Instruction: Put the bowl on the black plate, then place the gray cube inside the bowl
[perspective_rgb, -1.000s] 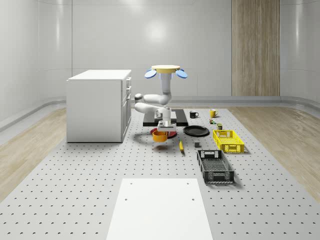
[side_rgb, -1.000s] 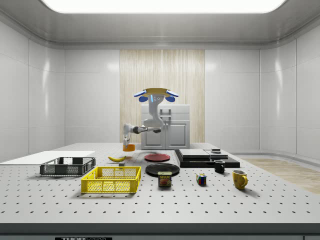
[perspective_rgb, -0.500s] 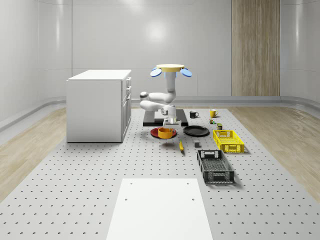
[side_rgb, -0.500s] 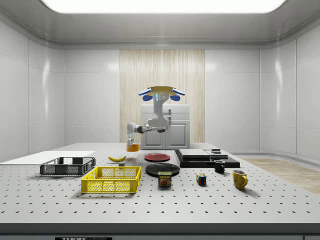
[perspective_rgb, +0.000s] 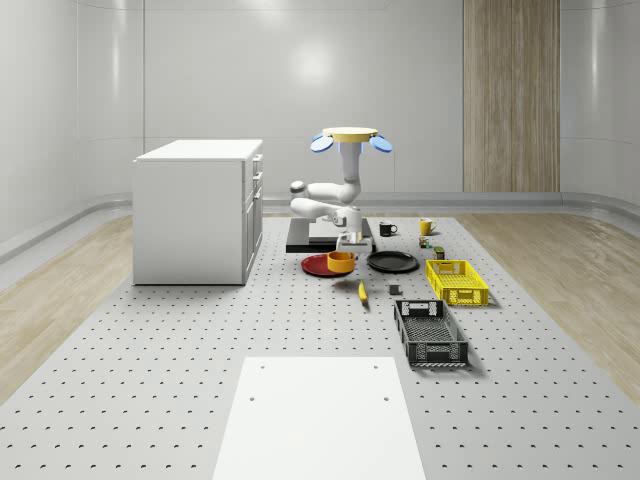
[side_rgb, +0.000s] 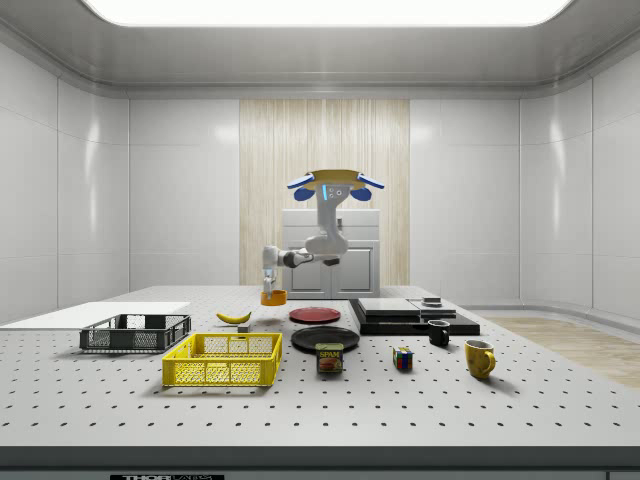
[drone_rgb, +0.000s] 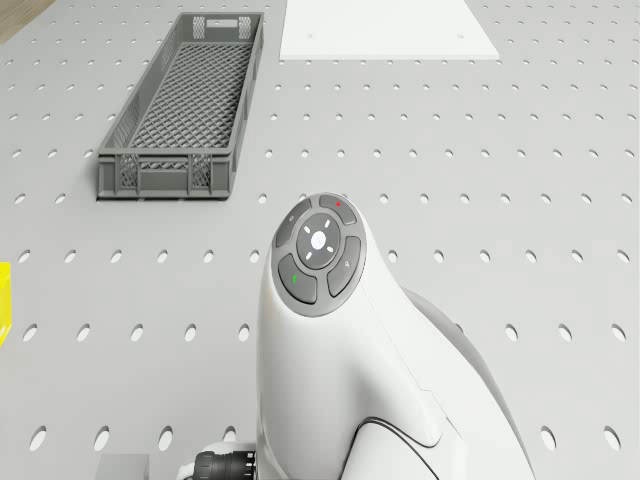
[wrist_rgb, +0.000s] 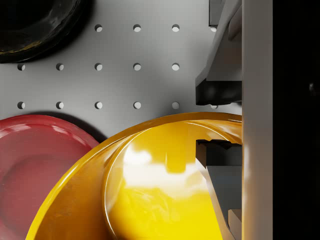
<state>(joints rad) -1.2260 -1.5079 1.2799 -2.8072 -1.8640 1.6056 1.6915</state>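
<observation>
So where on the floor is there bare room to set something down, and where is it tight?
Bare: the wide stretch between the cabinet and the white sheet, and the black plate itself. Tight: around the red plate, banana and the two crates, where the gripper holds the bowl under the hovering drone.

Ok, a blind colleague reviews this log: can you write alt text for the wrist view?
The gripper is shut on the rim of the orange bowl, held above the perforated table. A red plate lies below beside the bowl, and the black plate sits farther off.
</observation>
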